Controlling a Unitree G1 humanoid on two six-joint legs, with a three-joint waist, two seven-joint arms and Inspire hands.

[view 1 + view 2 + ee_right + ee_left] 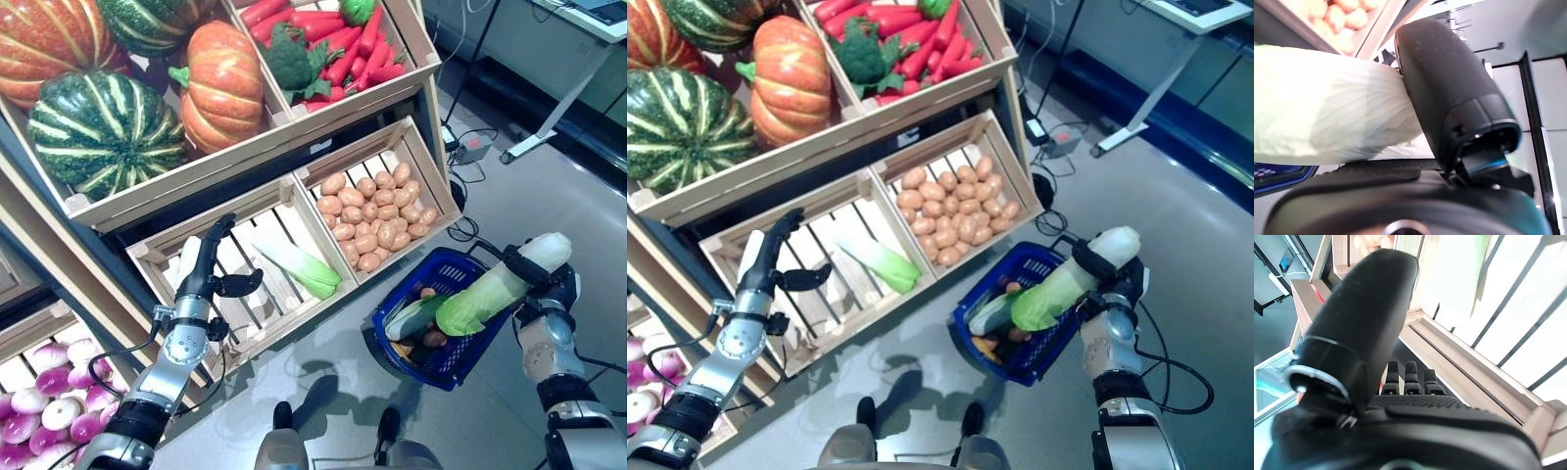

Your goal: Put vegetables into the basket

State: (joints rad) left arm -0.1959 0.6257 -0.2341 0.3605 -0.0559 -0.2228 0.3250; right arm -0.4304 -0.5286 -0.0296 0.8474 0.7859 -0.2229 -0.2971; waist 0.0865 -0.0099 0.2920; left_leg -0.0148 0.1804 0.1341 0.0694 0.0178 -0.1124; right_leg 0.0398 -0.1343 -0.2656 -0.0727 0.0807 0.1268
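Cabbage over basket, right hand holding it.
Slatted crate has one more cabbage near its right edge. Blue basket sits below. Held cabbage: long, light, soft leaves, so grab the firm white stalk. Right hand fingers curl round it; left hand fingers straight, spread.

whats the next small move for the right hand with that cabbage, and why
Probably lower it a little and let go. The right hand is shut on the napa cabbage, whose leafy end already hangs over the blue basket, where other vegetables lie. The left hand is open above the slatted crate, near a second napa cabbage.
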